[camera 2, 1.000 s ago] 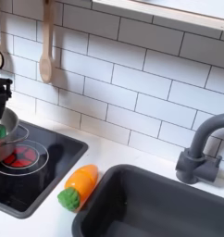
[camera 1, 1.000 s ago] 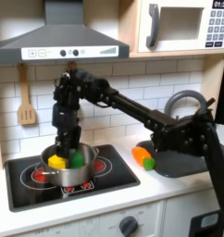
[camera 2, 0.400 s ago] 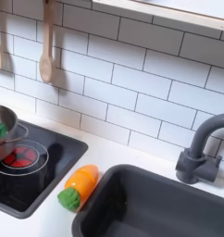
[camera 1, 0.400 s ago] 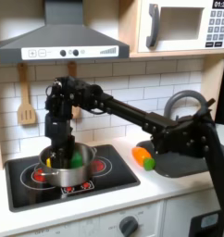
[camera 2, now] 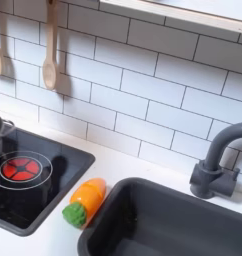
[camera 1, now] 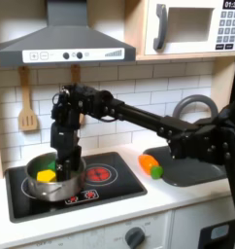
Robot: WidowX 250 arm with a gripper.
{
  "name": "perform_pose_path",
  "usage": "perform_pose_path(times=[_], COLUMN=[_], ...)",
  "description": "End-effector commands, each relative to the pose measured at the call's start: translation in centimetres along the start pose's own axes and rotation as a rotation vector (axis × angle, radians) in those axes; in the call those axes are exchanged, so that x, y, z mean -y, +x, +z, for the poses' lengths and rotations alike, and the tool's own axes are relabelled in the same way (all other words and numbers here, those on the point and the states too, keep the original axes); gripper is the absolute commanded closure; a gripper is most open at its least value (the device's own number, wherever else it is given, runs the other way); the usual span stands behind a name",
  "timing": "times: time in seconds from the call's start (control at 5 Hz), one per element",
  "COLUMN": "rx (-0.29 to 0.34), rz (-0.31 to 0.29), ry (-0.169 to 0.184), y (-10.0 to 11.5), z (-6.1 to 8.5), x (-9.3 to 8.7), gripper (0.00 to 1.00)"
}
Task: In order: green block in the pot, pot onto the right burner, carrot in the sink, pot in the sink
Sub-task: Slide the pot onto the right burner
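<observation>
The pot [camera 1: 56, 179] is seen on the burner nearer the first exterior view's left, with a yellow toy piece [camera 1: 46, 176] and a glimpse of the green block [camera 1: 60, 167] inside; the other burner [camera 1: 98, 174] lies bare just beside it. A risk is judged from this: if the pot is dragged by its rim alone, it could tip or pivot and the block could be spilled onto the cooktop [camera 1: 119, 187]; a slide carried too far could push the pot off the black surface towards the carrot [camera 1: 151, 164]. The carrot is lying on the counter between cooktop and sink [camera 2: 183, 222], apart from both. The arm is stretched from its base beside the sink across the stove, elbow raised, wrist turned straight down; the gripper [camera 1: 63, 159] is lowered into the pot. Whether the jaws are clamped on the rim or released cannot be told.
</observation>
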State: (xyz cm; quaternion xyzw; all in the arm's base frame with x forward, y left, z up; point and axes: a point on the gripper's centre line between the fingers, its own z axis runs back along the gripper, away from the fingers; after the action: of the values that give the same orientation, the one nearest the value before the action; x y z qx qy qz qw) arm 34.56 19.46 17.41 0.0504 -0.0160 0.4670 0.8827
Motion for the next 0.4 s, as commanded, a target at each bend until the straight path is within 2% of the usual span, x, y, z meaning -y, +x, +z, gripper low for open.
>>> perform_pose_path(times=[0.0,0.2], rx=[0.012,-0.012], rz=[0.023,0.011], ry=[-0.014,-0.027], y=[0.17,-0.33], z=[0.89,0.63], x=[0.04,0.44], gripper=[0.0,0.0])
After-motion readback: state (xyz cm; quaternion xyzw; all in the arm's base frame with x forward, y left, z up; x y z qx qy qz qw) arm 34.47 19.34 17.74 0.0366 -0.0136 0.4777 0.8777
